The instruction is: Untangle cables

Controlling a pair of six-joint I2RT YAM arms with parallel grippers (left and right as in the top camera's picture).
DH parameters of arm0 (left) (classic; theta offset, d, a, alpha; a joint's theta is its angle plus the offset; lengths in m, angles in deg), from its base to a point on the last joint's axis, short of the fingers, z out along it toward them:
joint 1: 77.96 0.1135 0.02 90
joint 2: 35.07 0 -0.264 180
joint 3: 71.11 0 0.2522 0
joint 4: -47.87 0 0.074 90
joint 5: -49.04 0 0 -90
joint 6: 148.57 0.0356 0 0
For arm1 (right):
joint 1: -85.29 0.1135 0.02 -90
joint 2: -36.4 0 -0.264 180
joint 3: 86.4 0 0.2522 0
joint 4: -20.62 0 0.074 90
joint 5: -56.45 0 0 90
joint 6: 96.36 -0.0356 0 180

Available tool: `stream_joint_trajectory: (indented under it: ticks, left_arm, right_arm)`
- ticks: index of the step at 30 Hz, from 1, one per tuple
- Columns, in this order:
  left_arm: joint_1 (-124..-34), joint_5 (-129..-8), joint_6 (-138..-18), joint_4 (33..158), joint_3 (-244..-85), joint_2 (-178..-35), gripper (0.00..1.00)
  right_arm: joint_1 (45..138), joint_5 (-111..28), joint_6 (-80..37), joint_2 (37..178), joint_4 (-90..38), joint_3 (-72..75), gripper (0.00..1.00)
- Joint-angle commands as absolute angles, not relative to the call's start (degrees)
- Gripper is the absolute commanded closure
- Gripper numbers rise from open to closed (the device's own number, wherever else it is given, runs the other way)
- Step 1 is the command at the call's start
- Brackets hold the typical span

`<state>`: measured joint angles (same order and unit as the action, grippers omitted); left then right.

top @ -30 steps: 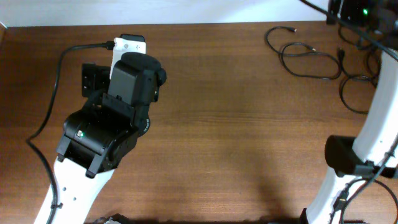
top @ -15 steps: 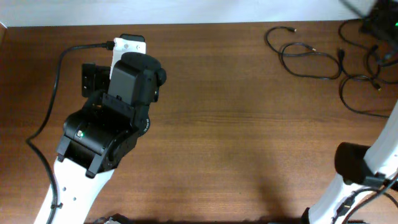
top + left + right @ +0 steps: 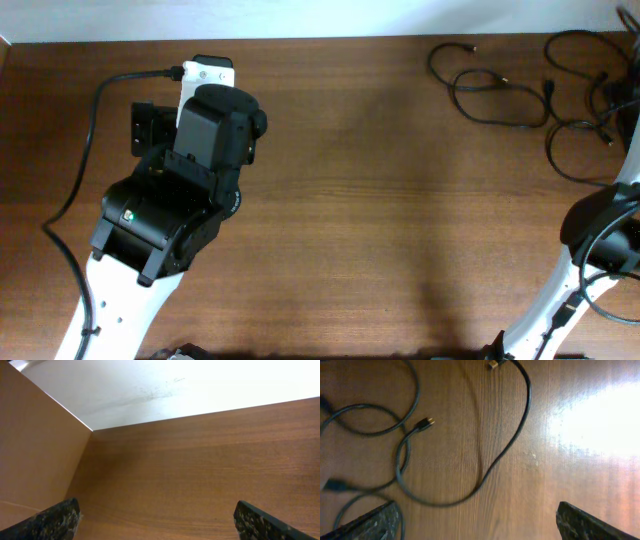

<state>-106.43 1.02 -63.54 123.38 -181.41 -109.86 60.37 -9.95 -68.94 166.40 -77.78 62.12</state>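
Observation:
Several thin black cables [image 3: 497, 95] lie in loose overlapping loops at the table's far right corner. In the right wrist view several cables curve across the wood, with small plug ends [image 3: 425, 423] showing. My right gripper [image 3: 480, 520] is open and empty, hovering above these cables without touching them; in the overhead view its black head and white arm [image 3: 590, 240] show at the right edge. My left gripper [image 3: 160, 520] is open and empty over bare wood near the far left edge. In the overhead view it is hidden under the left arm [image 3: 190, 170].
A thick black lead [image 3: 92, 120] runs from the left arm's wrist down the left side of the table. A white wall [image 3: 165, 385] borders the table's far edge.
The right arm has swung from the top right corner out to the right edge, uncovering the cables there. The left arm has not moved.

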Motion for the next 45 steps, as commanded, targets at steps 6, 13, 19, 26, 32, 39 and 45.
stream_joint_trajectory:
  ticks: [6, 13, 19, 26, 32, 39, 45]
  left_arm:
    - [-106.27, 0.80, -62.87, 124.30, -181.84, -108.92, 0.01]
    - [-106.27, 0.82, -62.87, 124.30, -181.84, -108.92, 0.01]
    - [-106.27, 0.82, -62.84, 124.30, -181.84, -108.92, 0.01]
    - [-106.27, 0.84, -62.84, 124.30, -181.84, -108.92, 0.01]
    - [-106.27, 0.84, -62.84, 124.30, -181.84, -108.92, 0.01]
    - [-106.27, 0.89, -62.76, 124.32, -181.84, -108.92, 0.01]
    - [-106.27, 2.18, -61.34, 124.56, -181.84, -108.92, 0.01]
  right_arm:
    - [53.63, -8.42, -77.38, 166.33, -73.87, 52.39, 0.01]
    - [49.68, -8.42, -77.38, 166.33, -71.44, 48.06, 0.02]
    - [48.54, -8.23, -77.36, 166.33, -67.66, 42.62, 0.04]
    - [47.36, -8.23, -77.34, 166.33, -61.98, 35.54, 0.20]
    - [45.68, -7.77, -77.38, 166.33, -62.87, 34.34, 0.96]
    - [41.13, -6.35, -85.12, 166.33, -69.32, 31.80, 0.96]
    - [39.08, -6.72, -84.83, 166.33, -68.29, 31.41, 0.96]
